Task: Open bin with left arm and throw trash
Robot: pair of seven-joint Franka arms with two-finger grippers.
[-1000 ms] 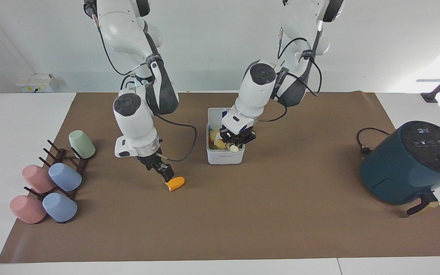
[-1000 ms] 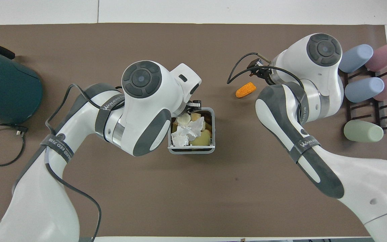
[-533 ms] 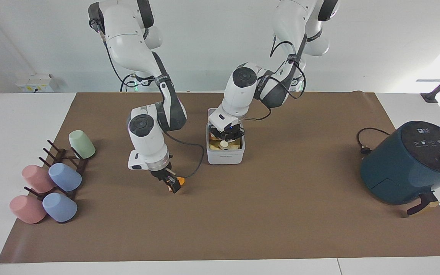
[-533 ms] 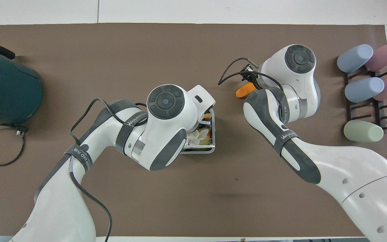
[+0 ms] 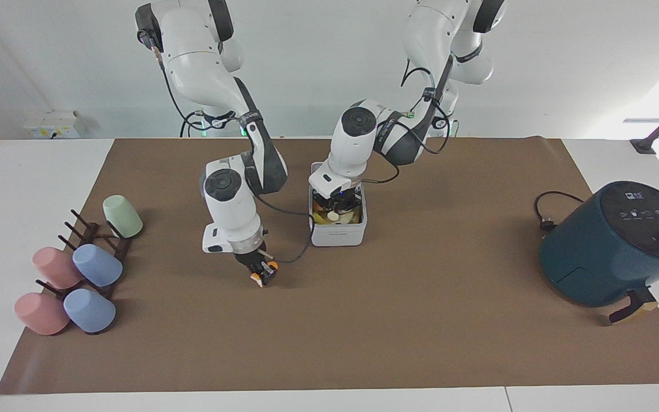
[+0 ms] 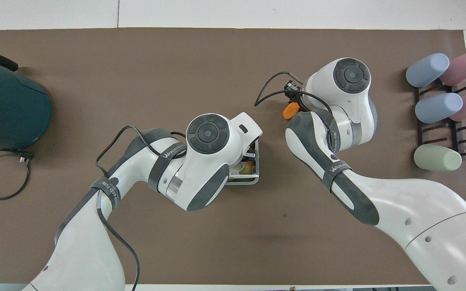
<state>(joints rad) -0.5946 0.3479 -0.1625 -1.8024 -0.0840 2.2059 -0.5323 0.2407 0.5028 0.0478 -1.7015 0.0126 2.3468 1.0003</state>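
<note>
Right gripper: down at the brown mat, fingers clenched on the orange wedge, which sits at the mat farther from the robots than the bin and toward the right arm's end
Left gripper: lowered into the open top of the bin; whether its fingers are parted or closed, cannot tell
Bin: white cube near the middle of the mat, open at the top
Trash in bin: pale and yellowish scraps show beside the left gripper
Air fryer: dark teal, at the left arm's end of the table
Cups: pastel, on a rack at the right arm's end
</note>
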